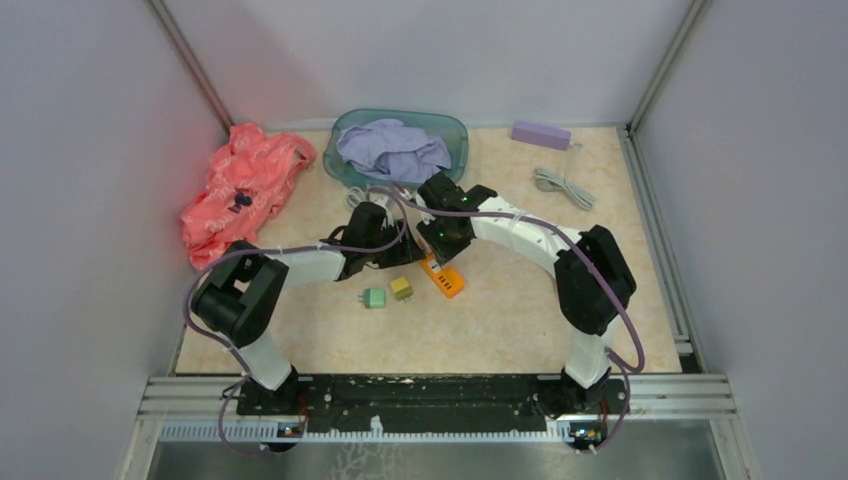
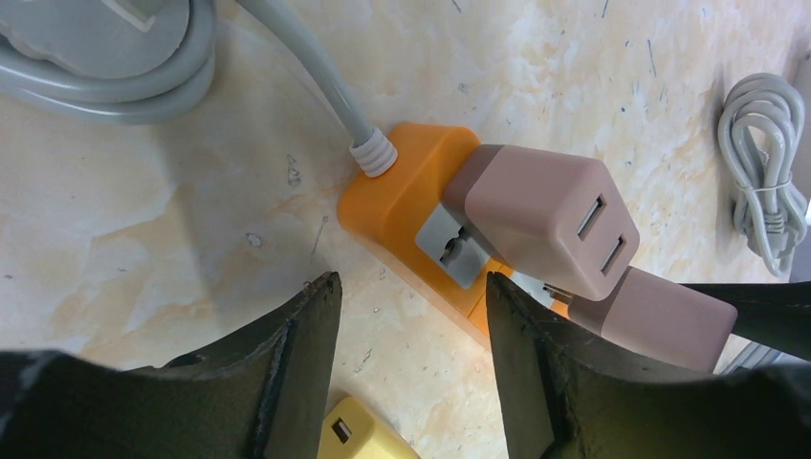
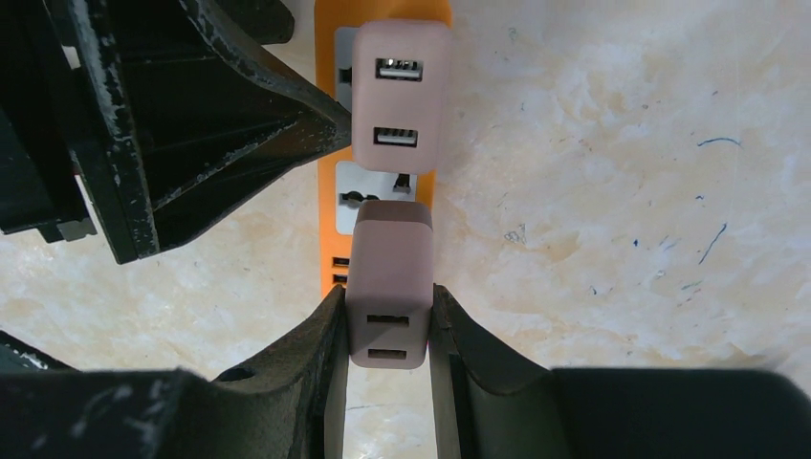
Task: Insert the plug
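Pink plug [image 3: 387, 282] in right gripper [image 3: 385, 298] (above orange power strip [image 3: 383, 10])

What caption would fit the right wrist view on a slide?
Right gripper holds a pink charger over the orange strip, beside a second charger already plugged in.

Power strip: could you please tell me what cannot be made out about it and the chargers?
- Top view: power strip partly covered by the grippers; sockets unreadable.
- Right wrist view: held charger hides its own prongs.
- Left wrist view: a finger covers the strip's end.
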You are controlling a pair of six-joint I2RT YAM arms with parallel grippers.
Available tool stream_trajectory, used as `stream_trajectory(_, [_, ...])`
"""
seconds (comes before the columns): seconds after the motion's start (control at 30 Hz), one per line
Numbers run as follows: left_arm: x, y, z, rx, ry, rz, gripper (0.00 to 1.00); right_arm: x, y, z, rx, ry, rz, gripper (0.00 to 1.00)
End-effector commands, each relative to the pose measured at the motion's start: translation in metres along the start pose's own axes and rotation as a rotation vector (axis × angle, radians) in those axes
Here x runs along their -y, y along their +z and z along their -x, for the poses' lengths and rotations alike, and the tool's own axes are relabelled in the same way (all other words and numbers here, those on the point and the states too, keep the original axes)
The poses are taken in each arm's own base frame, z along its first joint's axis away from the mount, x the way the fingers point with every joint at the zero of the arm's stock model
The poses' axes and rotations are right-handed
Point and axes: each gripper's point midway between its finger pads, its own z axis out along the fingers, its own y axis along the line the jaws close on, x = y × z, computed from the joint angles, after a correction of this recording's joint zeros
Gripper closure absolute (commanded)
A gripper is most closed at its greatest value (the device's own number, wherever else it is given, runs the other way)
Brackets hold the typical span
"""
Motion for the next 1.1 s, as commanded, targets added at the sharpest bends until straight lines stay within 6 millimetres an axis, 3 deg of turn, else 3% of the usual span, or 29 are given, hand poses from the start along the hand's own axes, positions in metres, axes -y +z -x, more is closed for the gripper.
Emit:
stream_trajectory(0.0, [-0.004,0.006,-0.007,-0.023,-0.022,0.005,0.37,0.005,-0.003,0.022,0.058,0.017,-0.024,1.0])
stream_trajectory(0.57, [-0.012,0.005,-0.021,-0.019,-0.06,-0.003,0.42,0.007,0.016,0.017,0.016,0.066,-0.046,1.0])
stream_trajectory(0.93, [-0.014,0.002,-0.027,-0.003,-0.083,-0.021,0.44,0.008,0.038,0.015,-0.018,0.083,-0.054,1.0])
stream_trajectory(1.07, [-0.014,0.002,-0.028,-0.002,-0.087,-0.023,0.45,0.006,0.048,0.006,-0.046,0.087,-0.047,1.0])
